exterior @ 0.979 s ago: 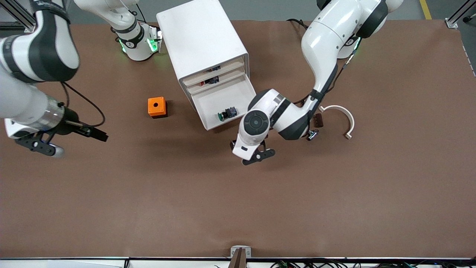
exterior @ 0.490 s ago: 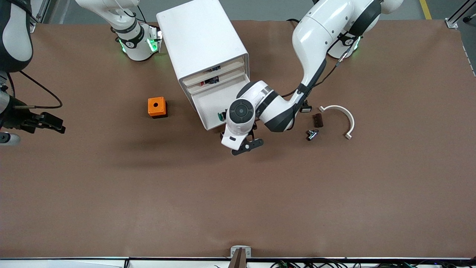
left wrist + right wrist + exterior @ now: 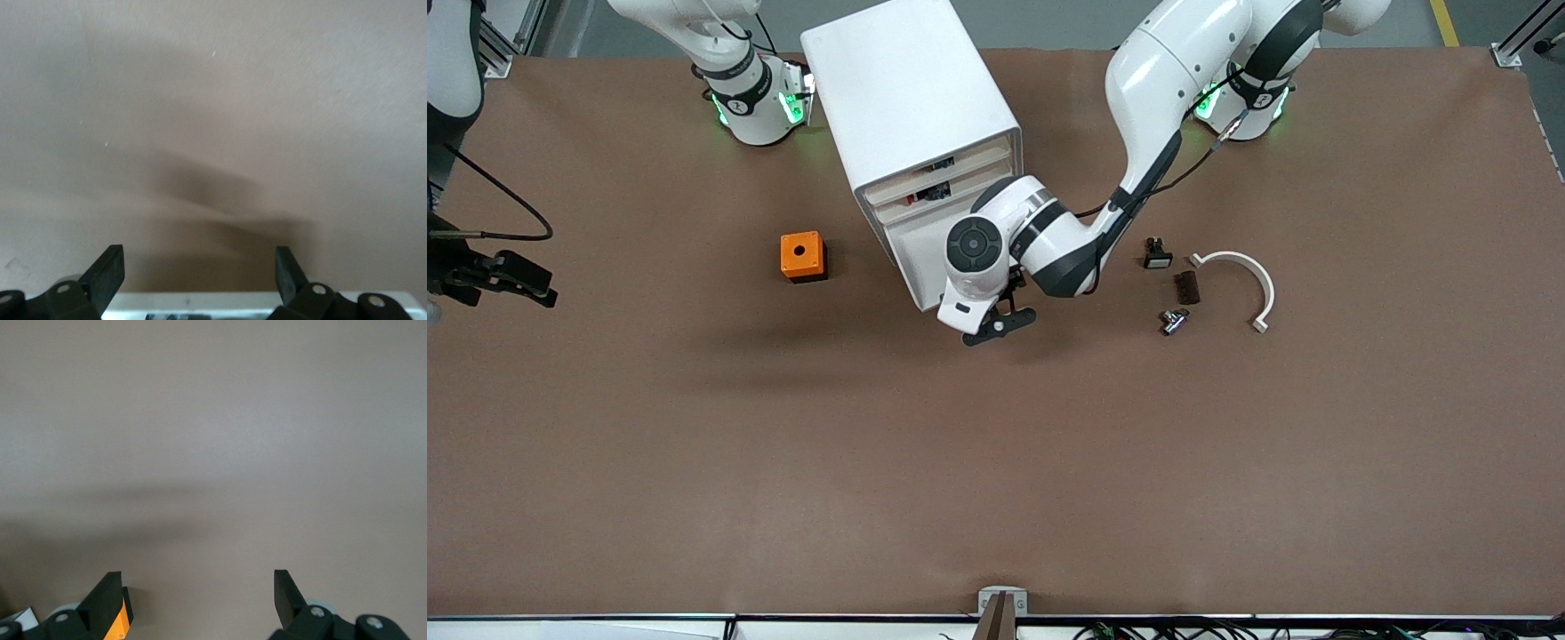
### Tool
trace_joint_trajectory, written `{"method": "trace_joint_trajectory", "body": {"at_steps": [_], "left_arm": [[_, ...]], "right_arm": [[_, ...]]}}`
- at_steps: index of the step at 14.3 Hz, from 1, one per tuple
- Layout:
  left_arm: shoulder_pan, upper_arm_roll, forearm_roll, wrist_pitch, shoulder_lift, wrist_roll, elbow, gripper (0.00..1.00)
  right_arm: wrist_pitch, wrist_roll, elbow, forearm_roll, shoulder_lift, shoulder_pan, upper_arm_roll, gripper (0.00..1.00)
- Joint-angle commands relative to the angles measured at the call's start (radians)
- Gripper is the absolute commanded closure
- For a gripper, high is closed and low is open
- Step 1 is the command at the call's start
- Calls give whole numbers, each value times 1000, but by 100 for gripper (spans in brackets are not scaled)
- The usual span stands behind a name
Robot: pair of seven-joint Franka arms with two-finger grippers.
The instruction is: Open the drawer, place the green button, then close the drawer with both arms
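Front view: left hand (image 3: 996,322) open over drawer (image 3: 925,244) front, right hand (image 3: 489,277) open

The white cabinet (image 3: 911,102) stands on the brown table (image 3: 996,462) with its drawer (image 3: 925,244) pulled open toward the front camera. The left arm's wrist covers much of the tray, and the left gripper (image 3: 996,324) hangs at the drawer's near edge. An orange box (image 3: 802,256) sits beside the cabinet, toward the right arm's end. The right gripper (image 3: 494,276) waits at the table's edge there.
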Motion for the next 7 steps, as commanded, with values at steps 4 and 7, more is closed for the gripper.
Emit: {"method": "trace_joint_trajectory", "body": {"at_steps": [4,7], "left_arm": [[-1,-44,-40,-38,-12,-47,-7,1],[-1,-44,-119,-38,-9,-50,-7,1]], "right_arm": [[-25,-1,22,-23,-19,-12,24,0],[-16,-5,25,-27,-16,-14,23,0]]}}
